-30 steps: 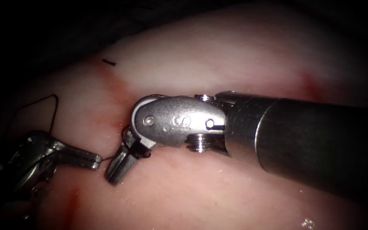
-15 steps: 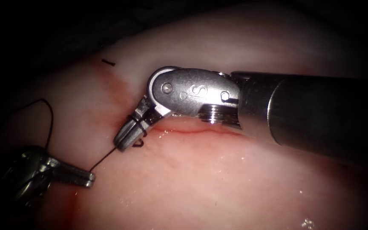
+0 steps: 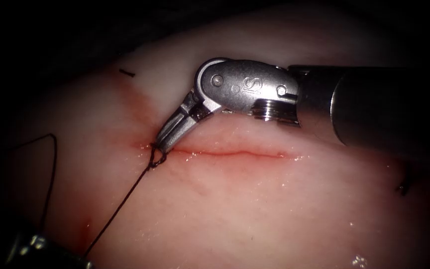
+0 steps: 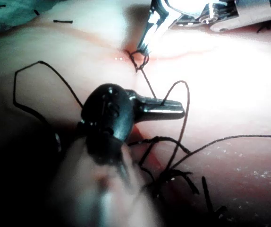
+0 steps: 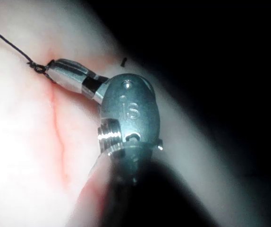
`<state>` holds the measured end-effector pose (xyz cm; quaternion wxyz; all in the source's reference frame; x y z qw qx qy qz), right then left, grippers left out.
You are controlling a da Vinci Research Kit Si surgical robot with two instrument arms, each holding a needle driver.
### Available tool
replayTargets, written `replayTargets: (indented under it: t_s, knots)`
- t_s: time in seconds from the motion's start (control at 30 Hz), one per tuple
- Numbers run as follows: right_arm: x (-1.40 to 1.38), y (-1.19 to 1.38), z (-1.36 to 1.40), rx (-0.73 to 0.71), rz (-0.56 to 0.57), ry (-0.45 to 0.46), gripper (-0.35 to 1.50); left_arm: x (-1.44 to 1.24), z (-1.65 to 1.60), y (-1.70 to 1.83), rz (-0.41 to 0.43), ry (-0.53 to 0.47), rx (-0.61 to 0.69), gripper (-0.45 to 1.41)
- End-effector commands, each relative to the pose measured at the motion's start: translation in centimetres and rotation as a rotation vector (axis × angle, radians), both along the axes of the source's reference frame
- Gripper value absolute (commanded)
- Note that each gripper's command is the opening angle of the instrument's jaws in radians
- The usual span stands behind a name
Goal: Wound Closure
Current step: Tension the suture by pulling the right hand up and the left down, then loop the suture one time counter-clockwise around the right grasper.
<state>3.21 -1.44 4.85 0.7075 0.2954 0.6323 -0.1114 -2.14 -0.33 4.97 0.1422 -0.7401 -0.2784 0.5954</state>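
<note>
The cut [image 3: 230, 153] runs across the tissue [image 3: 255, 214]. At its left end sits a small knot [image 3: 156, 157] in the dark thread [image 3: 120, 206]. My right tool [image 3: 166, 142] reaches in from the right and its jaws are shut on the thread right at the knot [image 5: 38, 67]. From there the thread runs taut down and to the left to my left tool [image 4: 175, 109], whose jaws are shut on it. The left tool's body [image 3: 33, 245] sits at the lower left edge of the endoscope view.
A slack loop of thread [image 3: 53, 149] lies on the tissue left of the cut. A short cut end of thread [image 3: 127, 73] lies farther back, another dark piece [image 3: 403, 188] at the right. Red fluid [image 3: 83, 230] stains the lower left. Several loose thread strands [image 4: 182, 175] tangle near the left tool.
The right tool has moved up and to the right, the left tool down and to the left. The thread between them has drawn straight and the knot sits tighter at the cut's left end.
</note>
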Motion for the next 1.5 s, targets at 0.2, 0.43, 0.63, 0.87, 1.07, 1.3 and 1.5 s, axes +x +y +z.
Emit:
replayTargets:
  t_s: [0.2, 0.43, 0.63, 0.87, 1.07, 1.3, 1.5]
  knots:
    - [0.12, 0.28, 0.04, -0.003, 0.073, -0.029, -0.35, -0.17, -0.26, -0.13, 0.061, 0.002, -0.026, -0.45]
    - [0.14, 0.36, 0.09, -0.024, 0.129, -0.058, -0.35, -0.32, -0.39, -0.35, 0.130, -0.022, -0.050, -0.45]
    - [0.06, 0.41, 0.13, -0.073, 0.192, -0.101, -0.35, -0.52, -0.52, -0.75, 0.250, -0.046, -0.052, -0.45]
    - [-0.08, 0.49, 0.18, -0.180, 0.273, -0.232, -0.35, -0.70, -0.64, -0.64, 0.257, -0.047, -0.035, -0.45]
    - [-0.06, 0.38, 0.09, -0.146, 0.290, -0.164, -0.35, -0.69, -0.65, -0.26, 0.216, -0.037, -0.086, -0.45]
    - [0.00, 0.27, -0.15, -0.045, 0.445, -0.053, 0.29, -0.54, -0.51, 0.26, 0.111, 0.049, -0.150, -0.45]
    - [-0.07, 0.30, -0.32, 0.060, 0.588, 0.021, 1.13, -0.43, -0.41, 0.63, 0.080, 0.095, -0.197, -0.45]
